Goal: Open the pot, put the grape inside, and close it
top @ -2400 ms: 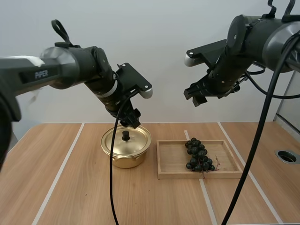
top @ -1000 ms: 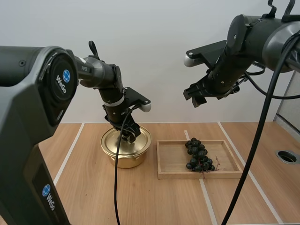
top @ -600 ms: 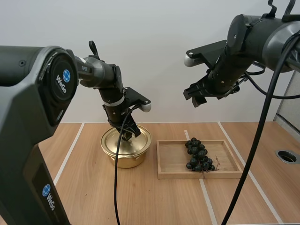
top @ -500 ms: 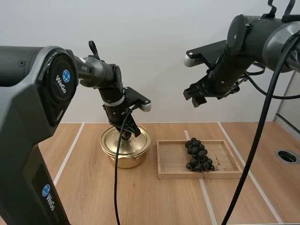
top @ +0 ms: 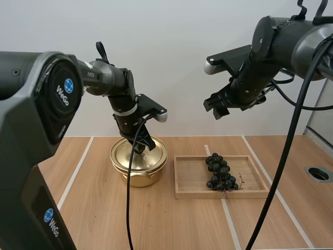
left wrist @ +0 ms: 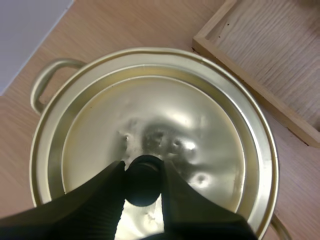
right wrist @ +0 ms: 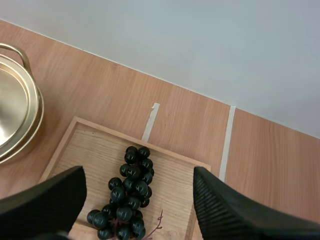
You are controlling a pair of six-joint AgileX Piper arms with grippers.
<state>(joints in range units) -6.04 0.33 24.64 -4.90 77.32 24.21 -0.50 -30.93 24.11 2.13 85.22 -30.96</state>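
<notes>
Since the earliest frame the left pincer (top: 141, 147) is brought down onto the golden pot (top: 136, 171). It is now clamped on the black knob (left wrist: 143, 181) of the seated lid (left wrist: 165, 120). The right pincer (top: 219, 108) is held high, fingers apart, above the grape bunch (top: 220, 172), which is laid in the wooden tray (top: 192, 191) beside the pot.
</notes>
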